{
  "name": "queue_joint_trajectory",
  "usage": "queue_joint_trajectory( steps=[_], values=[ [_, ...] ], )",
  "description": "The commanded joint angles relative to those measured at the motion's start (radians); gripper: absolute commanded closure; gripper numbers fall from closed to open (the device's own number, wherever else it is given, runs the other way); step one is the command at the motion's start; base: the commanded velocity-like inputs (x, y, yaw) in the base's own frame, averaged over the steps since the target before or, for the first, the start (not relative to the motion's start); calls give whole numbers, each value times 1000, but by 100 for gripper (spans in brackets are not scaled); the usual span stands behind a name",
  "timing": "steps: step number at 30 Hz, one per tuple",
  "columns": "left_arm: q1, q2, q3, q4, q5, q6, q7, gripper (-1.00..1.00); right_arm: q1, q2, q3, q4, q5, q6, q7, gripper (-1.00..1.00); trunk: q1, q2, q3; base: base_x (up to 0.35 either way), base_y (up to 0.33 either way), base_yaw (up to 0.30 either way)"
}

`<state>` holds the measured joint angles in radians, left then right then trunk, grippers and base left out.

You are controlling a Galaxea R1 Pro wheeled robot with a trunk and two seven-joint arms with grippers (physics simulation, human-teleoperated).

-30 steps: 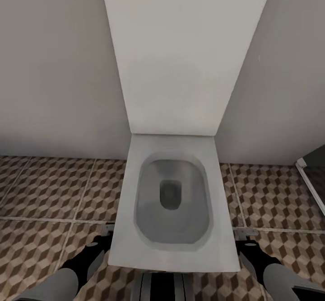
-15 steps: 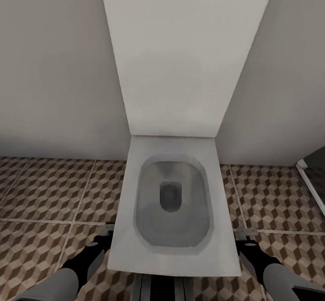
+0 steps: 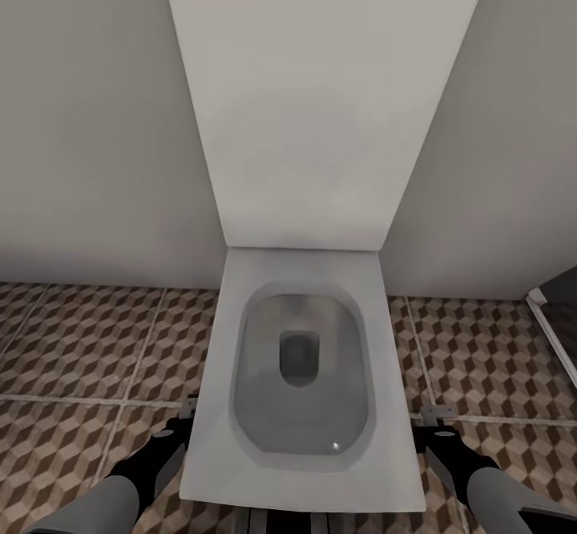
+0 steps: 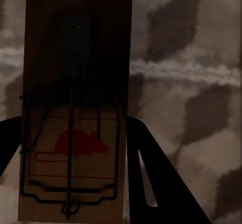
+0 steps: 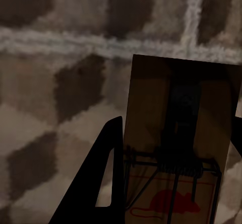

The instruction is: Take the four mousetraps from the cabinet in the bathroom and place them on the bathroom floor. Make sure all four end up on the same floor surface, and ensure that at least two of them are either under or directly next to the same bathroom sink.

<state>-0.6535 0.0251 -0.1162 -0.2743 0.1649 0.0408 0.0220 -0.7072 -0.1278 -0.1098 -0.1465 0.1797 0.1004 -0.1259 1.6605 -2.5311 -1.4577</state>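
Mousetraps are out of the cabinet but not yet down: the left gripper (image 4: 75, 183) is closed on one mousetrap (image 4: 75, 108) and the right gripper (image 5: 171, 183) on another (image 5: 181, 133), both above the bathroom floor (image 3: 80, 341). Since the earlier frame the head view has edged nearer the toilet (image 3: 300, 374) at 12 o'clock, with the grippers at 7 and 5 o'clock; no sink is in sight.

The toilet's front edge is just above the head view's bottom edge, its raised lid (image 3: 320, 93) at the top. Both arms are cropped at the lower corners there. The mousetrap (image 4: 75, 118) in the left wrist view is clipped at the bottom edge, as is the other mousetrap (image 5: 179, 148) at lower right of the right wrist view.
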Motion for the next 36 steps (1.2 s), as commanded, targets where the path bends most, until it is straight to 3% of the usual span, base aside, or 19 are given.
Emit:
queue_joint_trajectory(
  steps=[1,36],
  values=[
    [0,1,-8,-2,7,4,3,100,0,1,-8,-2,9,5,0,100,0,0,-1,11,-6,0],
    [0,8,-5,7,12,-2,1,100,0,1,-5,-1,12,4,1,100,0,0,-1,1,-23,0]
  ],
)
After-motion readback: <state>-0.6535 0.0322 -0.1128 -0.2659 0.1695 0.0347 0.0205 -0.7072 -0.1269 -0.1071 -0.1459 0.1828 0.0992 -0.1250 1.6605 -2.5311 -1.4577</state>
